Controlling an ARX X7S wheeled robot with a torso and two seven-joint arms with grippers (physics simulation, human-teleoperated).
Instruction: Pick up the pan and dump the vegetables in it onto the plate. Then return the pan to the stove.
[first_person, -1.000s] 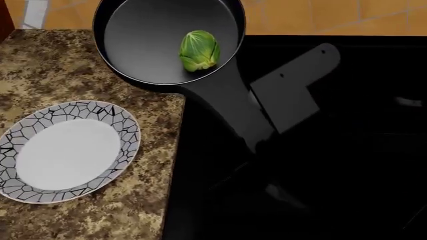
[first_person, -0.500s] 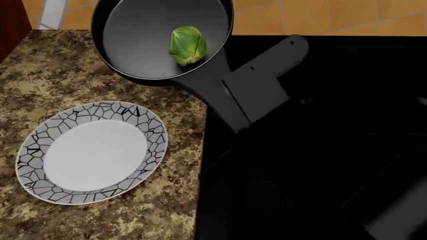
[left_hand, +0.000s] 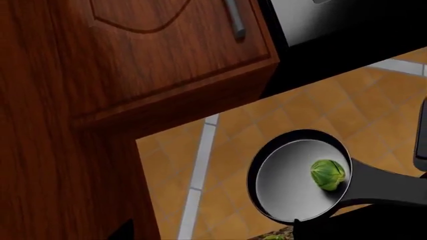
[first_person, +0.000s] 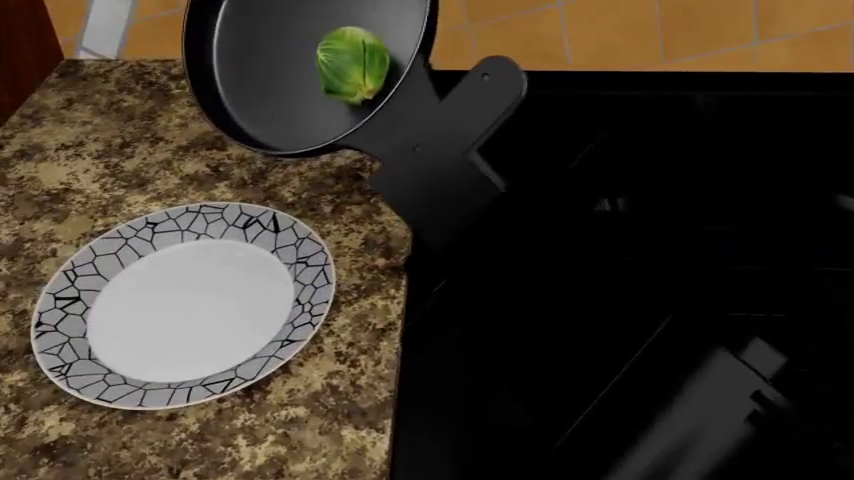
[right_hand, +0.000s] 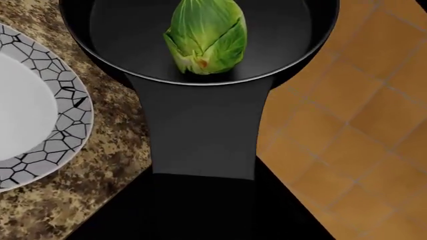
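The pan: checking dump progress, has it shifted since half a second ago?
Yes. The pan swung left, further over the granite counter, not yet above the plate.

We are looking at a home kitchen: a granite counter (first_person: 160, 150), a black stove (first_person: 641, 250), wooden cabinets (left_hand: 100, 75) and orange tiles (right_hand: 360, 100).

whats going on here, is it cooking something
Not cooking. The robot holds a black pan in the air by its handle, above the granite counter beside the stove. One Brussels sprout sits in the pan. The white plate on the counter is empty, so nothing has been dumped yet.
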